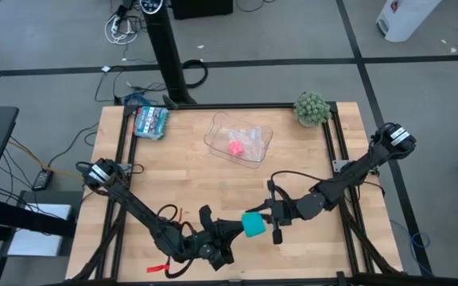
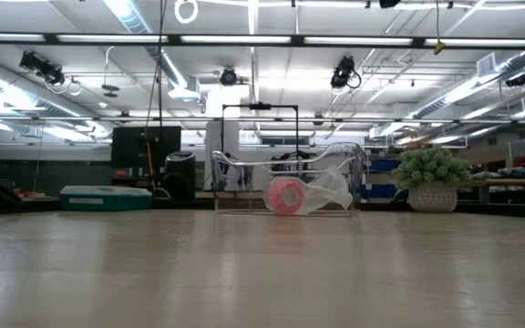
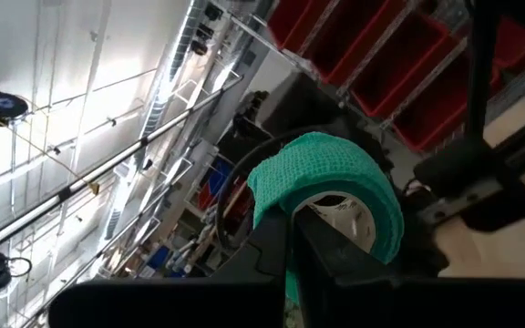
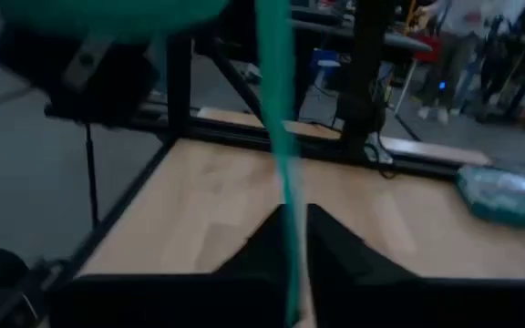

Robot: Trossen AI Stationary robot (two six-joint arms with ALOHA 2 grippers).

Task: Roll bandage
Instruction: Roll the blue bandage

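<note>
The bandage (image 1: 254, 225) is a teal roll near the table's front edge, between my two grippers. My left gripper (image 1: 233, 229) reaches it from the left and is shut on it. In the left wrist view the roll (image 3: 326, 178) shows a white core. My right gripper (image 1: 270, 216) stands just right of the roll and is shut on its free strip (image 4: 276, 109), which runs from the roll down between the fingers. Neither gripper shows in the low view. My left gripper (image 3: 303, 264) holds the roll by its wall (image 3: 285, 214); one finger seems to be inside the white core and one outside. The fingers come from the table's left. The roll looks lifted off the table. My right gripper (image 4: 292, 264) pinches the free strip near its end (image 4: 290, 232) between its two fingers, coming from the table's right. The strip runs straight and taut from the fingers to the roll.
A clear container (image 1: 257, 151) with a pink block (image 1: 235, 148) stands at the far middle and also shows in the low view (image 2: 354, 173). A teal-patterned packet (image 1: 150, 121) lies far left, a potted plant (image 1: 312, 107) far right. A small red item (image 1: 157, 268) lies front left.
</note>
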